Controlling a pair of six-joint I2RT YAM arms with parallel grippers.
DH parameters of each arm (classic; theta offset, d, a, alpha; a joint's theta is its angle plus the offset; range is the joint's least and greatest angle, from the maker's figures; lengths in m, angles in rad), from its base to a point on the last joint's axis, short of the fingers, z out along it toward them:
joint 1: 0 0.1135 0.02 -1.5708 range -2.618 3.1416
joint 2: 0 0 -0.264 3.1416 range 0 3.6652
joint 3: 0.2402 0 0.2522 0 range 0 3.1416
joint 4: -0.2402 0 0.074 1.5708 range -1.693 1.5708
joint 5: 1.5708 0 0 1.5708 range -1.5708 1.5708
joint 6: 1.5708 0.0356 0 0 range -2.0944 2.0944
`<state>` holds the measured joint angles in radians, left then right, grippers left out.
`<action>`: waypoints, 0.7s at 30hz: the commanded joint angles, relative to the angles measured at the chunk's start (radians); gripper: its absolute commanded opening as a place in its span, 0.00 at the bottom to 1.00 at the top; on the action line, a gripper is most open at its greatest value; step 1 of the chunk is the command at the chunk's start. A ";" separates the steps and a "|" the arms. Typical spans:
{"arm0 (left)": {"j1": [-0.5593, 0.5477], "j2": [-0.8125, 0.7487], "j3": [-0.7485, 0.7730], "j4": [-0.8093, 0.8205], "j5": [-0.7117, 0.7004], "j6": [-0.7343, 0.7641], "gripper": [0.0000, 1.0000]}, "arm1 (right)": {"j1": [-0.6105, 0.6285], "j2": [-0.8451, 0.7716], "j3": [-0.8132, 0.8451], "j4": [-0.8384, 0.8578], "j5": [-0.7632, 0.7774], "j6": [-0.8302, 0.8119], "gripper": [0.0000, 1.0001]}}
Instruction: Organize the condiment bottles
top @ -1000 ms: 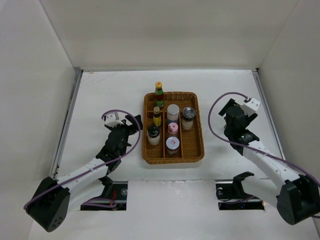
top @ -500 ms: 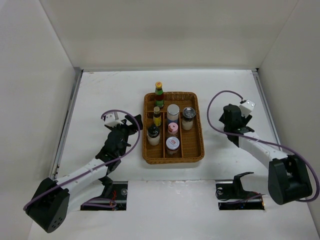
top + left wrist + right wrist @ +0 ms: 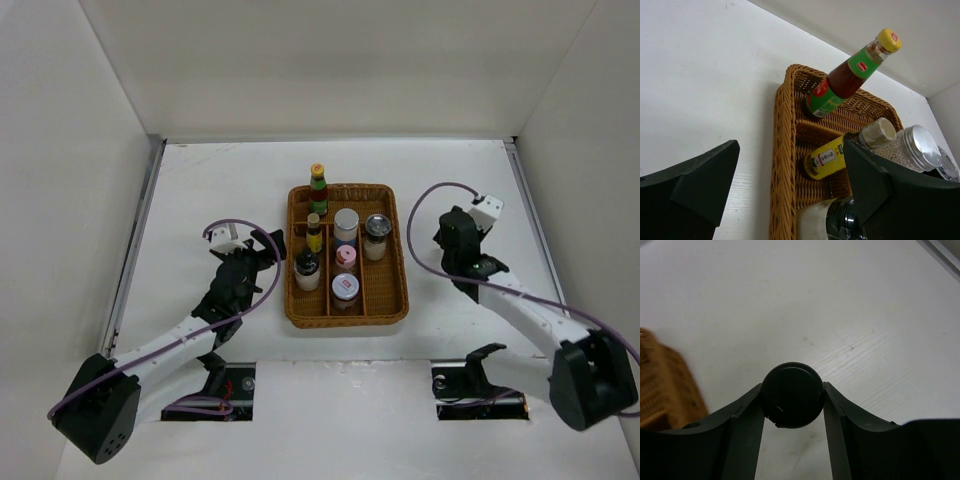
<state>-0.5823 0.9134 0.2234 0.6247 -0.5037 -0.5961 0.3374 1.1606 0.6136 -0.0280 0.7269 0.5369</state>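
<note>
My right gripper (image 3: 792, 390) is shut on a round black bottle cap (image 3: 792, 402), and both fingers touch its sides above the bare table. From above, the right gripper (image 3: 448, 240) is right of the wicker tray (image 3: 395, 300) and hides that bottle. The tray holds the green-labelled yellow-capped bottle (image 3: 318, 188) (image 3: 840, 85), a yellow-labelled bottle (image 3: 314, 232) (image 3: 827, 160), a white-capped jar (image 3: 346, 224), a silver-topped shaker (image 3: 376, 236) (image 3: 912, 147), a pink-lidded jar (image 3: 345, 258), a dark-capped jar (image 3: 306, 270) and another jar (image 3: 345, 288). My left gripper (image 3: 262, 250) (image 3: 790, 200) stands open at the tray's left rim.
White walls close the table in at the back and on both sides. A metal rail (image 3: 135, 250) runs along the left edge. The arm bases and their purple cables (image 3: 425, 215) sit at the near edge.
The right gripper's fingers have closed onto the black cap, and that arm has shifted slightly toward the tray. The left arm and the bottles in the tray have not moved.
</note>
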 commanded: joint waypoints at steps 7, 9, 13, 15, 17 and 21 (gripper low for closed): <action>0.017 0.033 0.033 0.004 -0.033 -0.008 1.00 | 0.399 -0.309 0.074 -0.177 0.037 -0.009 0.38; 0.020 0.035 0.062 -0.042 -0.042 -0.008 1.00 | 0.487 -0.292 0.081 -0.187 0.016 0.014 0.38; 0.031 0.001 0.100 -0.144 -0.076 -0.008 1.00 | 0.610 -0.191 0.083 -0.150 -0.001 0.028 0.38; 0.032 -0.014 0.106 -0.160 -0.075 -0.010 1.00 | 0.646 -0.144 0.069 -0.121 -0.003 0.026 0.39; 0.032 -0.025 0.117 -0.190 -0.081 -0.013 1.00 | 0.657 -0.105 0.046 -0.083 -0.007 0.021 0.39; 0.031 -0.010 0.165 -0.265 -0.091 -0.025 1.00 | 0.659 -0.036 0.015 -0.035 -0.023 -0.011 0.40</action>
<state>-0.5560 0.9051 0.3168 0.4179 -0.5758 -0.6083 0.9905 1.1042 0.6388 -0.1425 0.7040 0.5423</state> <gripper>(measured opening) 0.997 0.532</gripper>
